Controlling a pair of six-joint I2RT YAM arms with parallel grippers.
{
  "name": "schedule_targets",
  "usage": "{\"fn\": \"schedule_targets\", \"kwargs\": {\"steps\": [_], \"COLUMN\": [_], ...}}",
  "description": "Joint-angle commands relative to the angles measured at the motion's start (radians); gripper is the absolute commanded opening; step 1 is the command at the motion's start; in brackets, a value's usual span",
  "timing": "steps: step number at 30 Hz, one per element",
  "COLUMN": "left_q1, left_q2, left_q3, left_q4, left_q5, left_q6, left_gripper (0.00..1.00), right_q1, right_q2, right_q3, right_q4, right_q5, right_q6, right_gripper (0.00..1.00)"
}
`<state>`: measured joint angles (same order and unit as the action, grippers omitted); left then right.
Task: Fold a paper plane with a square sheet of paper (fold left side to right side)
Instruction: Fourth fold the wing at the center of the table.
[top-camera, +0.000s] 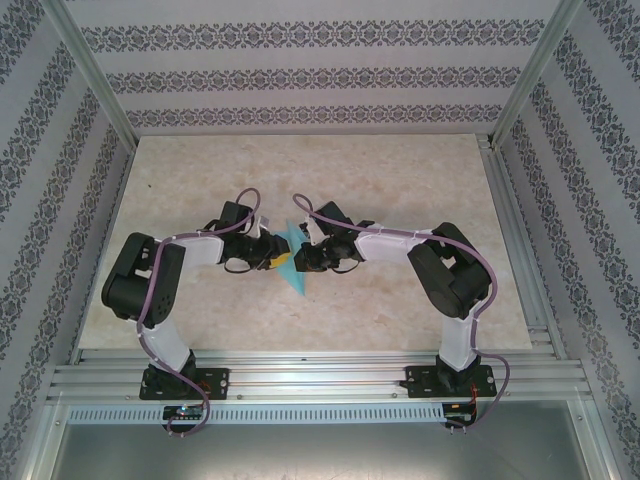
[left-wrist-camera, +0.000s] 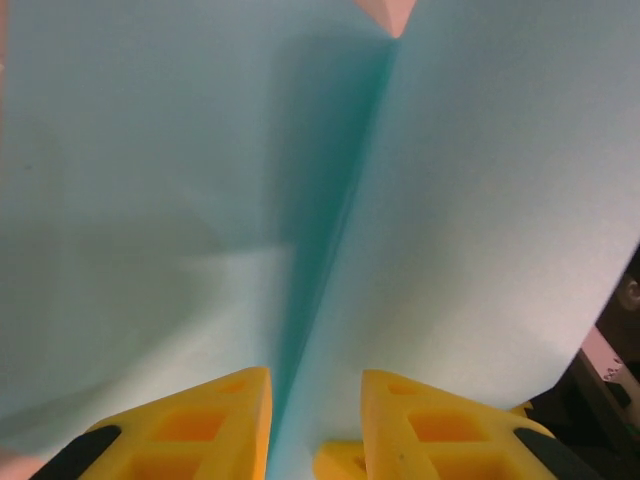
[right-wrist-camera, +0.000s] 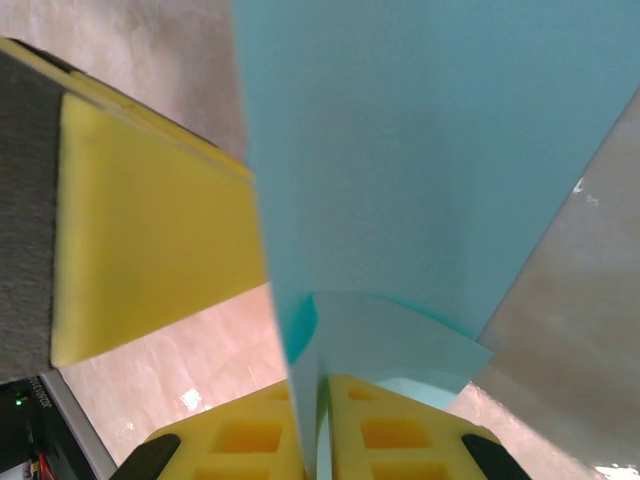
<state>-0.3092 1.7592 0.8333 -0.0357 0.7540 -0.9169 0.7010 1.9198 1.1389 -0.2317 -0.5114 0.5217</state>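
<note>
The square sheet of paper (top-camera: 295, 272) is light blue and lies between both arms at mid-table, folded into a pointed paper plane shape whose tip faces the near edge. My left gripper (top-camera: 272, 256) reaches it from the left. In the left wrist view the paper (left-wrist-camera: 450, 200) shows a dark centre crease that runs down into the gap of my left gripper (left-wrist-camera: 315, 375), whose yellow fingers (left-wrist-camera: 200, 420) stand apart. My right gripper (right-wrist-camera: 322, 385) is shut on a raised flap of the paper (right-wrist-camera: 400, 150), coming in from the right (top-camera: 303, 258). One left finger (right-wrist-camera: 150, 230) shows beside the sheet.
The beige marbled table (top-camera: 400, 180) stretches free behind and to both sides of the paper. Aluminium rails (top-camera: 300, 372) run along the near edge, metal posts (top-camera: 90, 75) stand at the corners, and patterned walls enclose the space.
</note>
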Motion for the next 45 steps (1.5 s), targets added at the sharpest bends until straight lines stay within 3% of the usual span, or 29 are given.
{"fn": "schedule_targets", "kwargs": {"steps": [1,18,23,30,37,45], "left_q1": [-0.006,-0.006,-0.008,-0.015,-0.028,-0.03], "left_q2": [0.016,0.053,0.072,0.125,0.14,0.15], "left_q3": [-0.012,-0.039,-0.034,-0.039,0.003,0.0], "left_q4": [0.157,0.195,0.139,0.098,-0.065,-0.078], "left_q5": [0.038,0.018,-0.011,-0.055,-0.145,-0.158], "left_q6": [-0.059,-0.042,-0.003,0.026,0.102,0.109], "left_gripper": [0.34,0.54,0.59,0.6,0.58,0.56], "right_q1": [-0.012,-0.018,-0.019,-0.024,-0.04,-0.061], "right_q2": [0.01,0.027,0.035,0.039,0.011,-0.032], "right_q3": [-0.017,-0.014,-0.003,0.016,0.019,0.017], "right_q4": [0.032,0.025,0.027,0.013,-0.008,-0.02], "right_q5": [-0.021,-0.03,-0.043,-0.056,-0.059,-0.075], "right_q6": [0.006,-0.004,-0.001,-0.003,0.0,0.009], "right_gripper": [0.12,0.13,0.16,0.23,0.29,0.36]}}
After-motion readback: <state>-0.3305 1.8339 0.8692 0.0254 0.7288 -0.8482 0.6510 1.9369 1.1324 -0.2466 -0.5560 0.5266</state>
